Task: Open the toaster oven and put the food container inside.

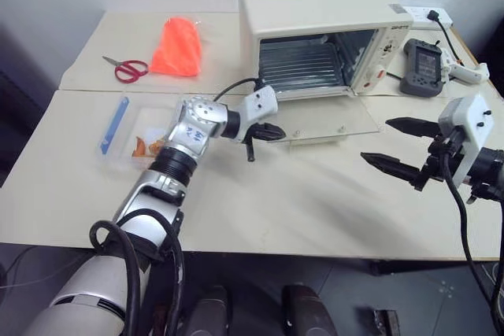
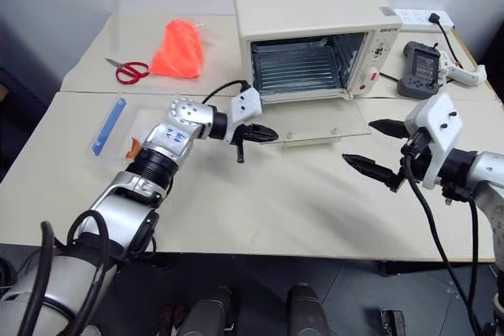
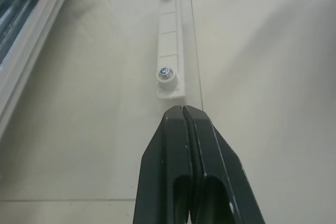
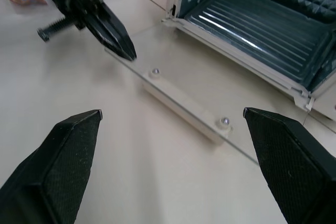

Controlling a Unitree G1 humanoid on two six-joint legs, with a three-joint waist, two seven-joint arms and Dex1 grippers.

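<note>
The toaster oven (image 1: 323,33) is seen on the tabletop (image 1: 315,202) with its glass door (image 1: 331,120) dropped flat. The left gripper (image 1: 272,133), fingers pressed together, is held at the door's front edge; the right gripper (image 1: 398,147), fingers spread, is held off the door's right side. The food container (image 2: 118,133) is seen left of the oven.

The toaster oven (image 1: 323,33) is a boxy cream-white unit standing toward the back of the table (image 1: 315,202), its knobs on its right side. Its glass door (image 1: 331,122) is dropped fully open and lies flat on the table, the cream bar handle (image 4: 184,104) at its front edge. The dark cavity is open. The food container (image 1: 138,138), clear with a blue strip and orange-brown bits, lies on the table well left of the oven.
</note>
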